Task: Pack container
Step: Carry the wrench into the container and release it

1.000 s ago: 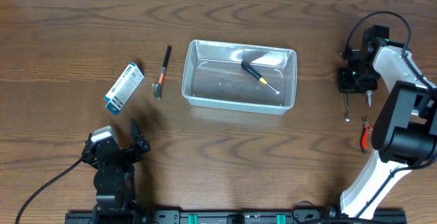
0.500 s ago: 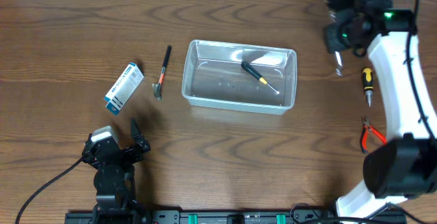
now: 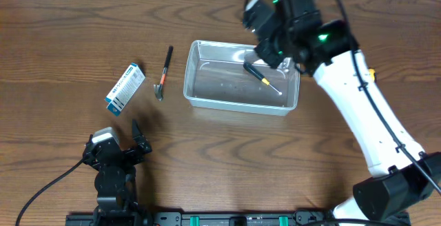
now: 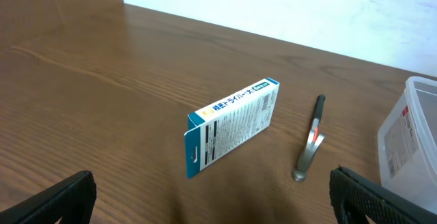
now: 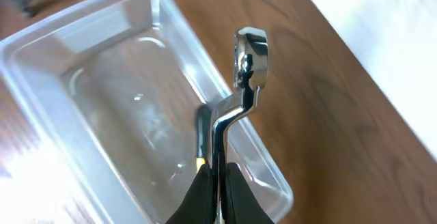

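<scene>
— Above the container's (image 3: 234, 106) far R corner, overhead view: what hangs there?
— R gripper (image 5: 217, 175), jaws pinched tight on a chrome wrench (image 5: 240, 91). Shank runs straight out from the fingertips, ring head leading.
— Where's the container w.r.t. that grip?
— Mid-table (image 3: 55, 33), long axis L–R. From the R gripper the open interior lies below and toward the near L. In the wrist view the wrench head sits over the rim or just past it, not over the floor; can't tell which.
— Wrench axis vs. rim?
— Oblique to the nearest rim in the wrist view. Can't fix it closer than that.
— Anything inside already?
— One screwdriver (image 3: 262, 76), diagonal in the R half, close under the grip.
— And the other arm?
— L gripper (image 3: 116, 145) sits at the near-L edge, jaws wide apart, nothing between them, well apart from the container. A box (image 4: 232, 125) lies ahead of it. R arm is nearer by far.
— So the coming move turns on what?
— Prob. a short shift inward, toward the container's middle, before letting go. Released where it hangs, the head may catch the rim or drop outside; set down along the floor, it should clear the screwdriver only if kept to one side.
</scene>
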Tool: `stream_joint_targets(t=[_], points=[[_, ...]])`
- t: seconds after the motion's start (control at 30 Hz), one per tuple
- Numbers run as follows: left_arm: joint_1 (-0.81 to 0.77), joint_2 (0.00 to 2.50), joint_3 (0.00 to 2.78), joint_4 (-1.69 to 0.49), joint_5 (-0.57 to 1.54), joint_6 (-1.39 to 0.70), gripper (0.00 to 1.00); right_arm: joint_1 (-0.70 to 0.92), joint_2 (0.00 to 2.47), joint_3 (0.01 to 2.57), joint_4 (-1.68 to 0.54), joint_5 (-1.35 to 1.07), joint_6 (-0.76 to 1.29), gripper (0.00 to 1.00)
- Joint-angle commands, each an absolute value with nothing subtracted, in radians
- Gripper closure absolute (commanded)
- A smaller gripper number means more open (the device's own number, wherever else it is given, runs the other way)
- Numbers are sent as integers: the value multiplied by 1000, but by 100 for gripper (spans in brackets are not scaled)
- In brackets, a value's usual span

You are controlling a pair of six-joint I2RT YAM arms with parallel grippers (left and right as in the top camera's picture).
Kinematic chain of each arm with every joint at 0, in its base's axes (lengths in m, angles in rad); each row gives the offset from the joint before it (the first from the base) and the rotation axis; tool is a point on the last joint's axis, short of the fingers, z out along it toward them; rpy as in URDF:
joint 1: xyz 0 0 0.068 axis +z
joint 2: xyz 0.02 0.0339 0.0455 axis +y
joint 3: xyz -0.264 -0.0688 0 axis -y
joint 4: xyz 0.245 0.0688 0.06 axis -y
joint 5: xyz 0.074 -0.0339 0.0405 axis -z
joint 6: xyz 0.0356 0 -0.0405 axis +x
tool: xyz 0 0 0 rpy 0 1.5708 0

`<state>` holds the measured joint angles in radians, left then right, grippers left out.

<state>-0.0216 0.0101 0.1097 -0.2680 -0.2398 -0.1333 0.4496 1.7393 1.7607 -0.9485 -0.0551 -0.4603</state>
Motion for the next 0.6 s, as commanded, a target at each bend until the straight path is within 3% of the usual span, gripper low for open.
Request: stream_joint_targets(t=[0.0, 0.57], points=[[-18, 4, 87, -275, -244, -127, 2, 485, 1782, 1778, -947, -52, -551, 99], [-18, 4, 87, -275, -244, -127, 2, 500, 2130, 1778, -980, -31, -589, 99]])
